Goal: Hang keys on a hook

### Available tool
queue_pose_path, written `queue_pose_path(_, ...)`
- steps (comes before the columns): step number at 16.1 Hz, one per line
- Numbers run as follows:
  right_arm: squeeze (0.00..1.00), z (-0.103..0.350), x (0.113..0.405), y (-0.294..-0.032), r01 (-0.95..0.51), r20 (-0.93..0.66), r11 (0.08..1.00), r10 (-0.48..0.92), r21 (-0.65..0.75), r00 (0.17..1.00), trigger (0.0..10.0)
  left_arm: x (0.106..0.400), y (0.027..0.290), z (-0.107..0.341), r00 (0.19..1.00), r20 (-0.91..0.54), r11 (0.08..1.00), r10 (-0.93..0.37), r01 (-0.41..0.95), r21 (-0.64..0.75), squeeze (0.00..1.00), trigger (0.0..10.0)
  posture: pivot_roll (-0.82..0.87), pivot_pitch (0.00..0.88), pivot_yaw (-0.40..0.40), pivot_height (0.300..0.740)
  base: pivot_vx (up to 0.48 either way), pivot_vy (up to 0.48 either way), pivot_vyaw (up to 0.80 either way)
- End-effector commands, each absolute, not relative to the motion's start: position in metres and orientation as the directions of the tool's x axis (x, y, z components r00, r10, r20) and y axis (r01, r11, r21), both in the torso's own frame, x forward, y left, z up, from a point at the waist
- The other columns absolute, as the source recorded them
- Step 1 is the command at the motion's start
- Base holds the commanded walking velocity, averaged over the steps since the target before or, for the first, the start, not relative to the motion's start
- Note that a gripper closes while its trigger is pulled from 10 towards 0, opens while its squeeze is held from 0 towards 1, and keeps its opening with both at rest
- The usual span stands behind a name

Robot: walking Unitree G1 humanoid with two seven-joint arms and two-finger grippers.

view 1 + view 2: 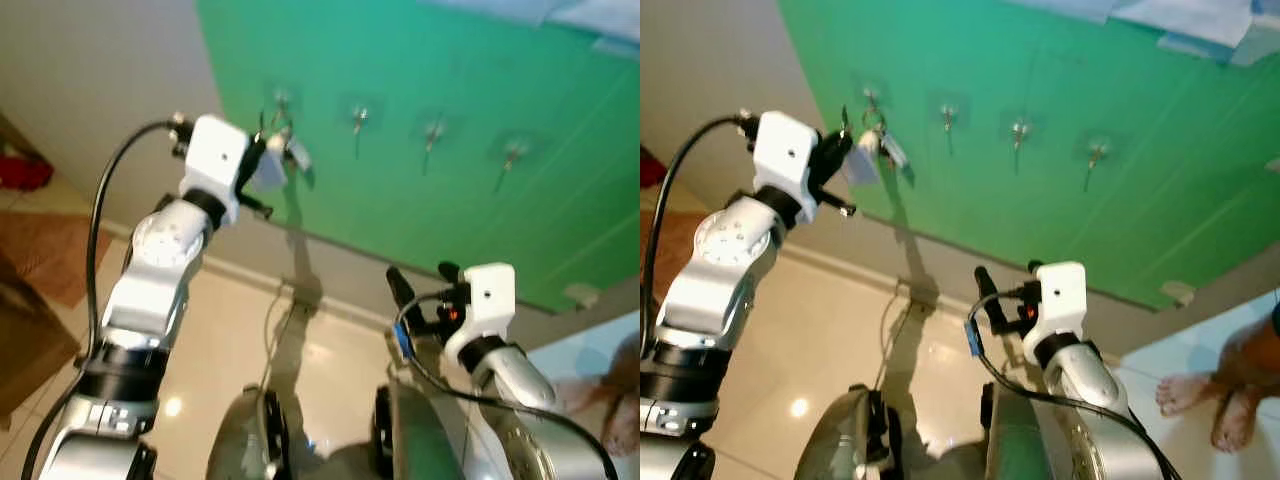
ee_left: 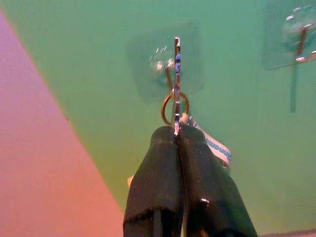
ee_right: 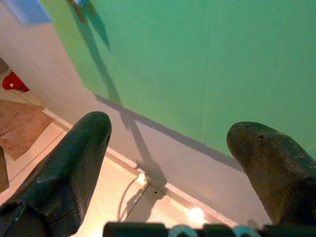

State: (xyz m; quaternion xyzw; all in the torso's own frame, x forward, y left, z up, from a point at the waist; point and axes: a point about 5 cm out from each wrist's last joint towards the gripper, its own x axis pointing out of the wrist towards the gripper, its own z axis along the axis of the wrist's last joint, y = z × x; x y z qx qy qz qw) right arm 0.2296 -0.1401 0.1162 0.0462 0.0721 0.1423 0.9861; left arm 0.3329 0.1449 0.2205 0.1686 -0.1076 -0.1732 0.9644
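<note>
The right gripper [image 3: 168, 163], nearest the camera, hangs low before the wall, its black fingers spread wide with nothing between them. Farther off, the left gripper [image 2: 177, 136] is raised at the green wall panel [image 2: 237, 74], fingers pinched together on a thin silver key [image 2: 177, 84]. Its brass ring [image 2: 174, 106] and white-blue tag [image 2: 217, 148] hang just past the fingertips, against the clear adhesive hook [image 2: 165, 66].

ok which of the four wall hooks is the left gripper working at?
The leftmost hook on the green wall. The left gripper, shut on the key, holds the key ring right at it; the other three hooks to its right hang bare.
</note>
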Motion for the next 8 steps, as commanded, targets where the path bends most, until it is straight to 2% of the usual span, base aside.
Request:
queue_pose_path(1, 0.0, 0.115, 0.228, -0.143, -0.259, -0.136, 0.959, 0.274, 0.113, 0.952, 10.0, 0.332, 0.139, 0.227, 0.898, 0.182, 0.863, -0.402, 0.305, 0.403, 0.0, 0.0, -0.23, 0.215, 0.027, 0.634, 0.0, 0.0, 0.0)
queue_pose_path(2, 0.0, 0.114, 0.229, -0.141, -0.268, -0.137, 0.957, 0.282, 0.112, 0.949, 10.0, 0.33, 0.126, 0.236, 0.867, 0.208, 0.851, -0.454, 0.351, 0.391, 0.0, 0.0, -0.23, 0.211, 0.026, 0.634, 0.0, 0.0, 0.0)
queue_pose_path(5, 0.0, 0.114, 0.229, -0.14, -0.274, -0.136, 0.955, 0.288, 0.114, 0.948, 10.0, 0.333, 0.116, 0.245, 0.856, 0.229, 0.849, -0.463, 0.355, 0.391, 0.0, 0.0, -0.22, 0.207, 0.027, 0.634, 0.0, 0.0, 0.0)
queue_pose_path(8, 0.0, 0.114, 0.231, -0.138, -0.276, -0.132, 0.954, 0.291, 0.118, 0.948, 10.0, 0.358, 0.132, 0.243, 0.93, 0.189, 0.876, -0.315, 0.208, 0.435, 0.0, 0.0, -0.22, 0.204, 0.024, 0.634, 0.0, 0.0, 0.0)
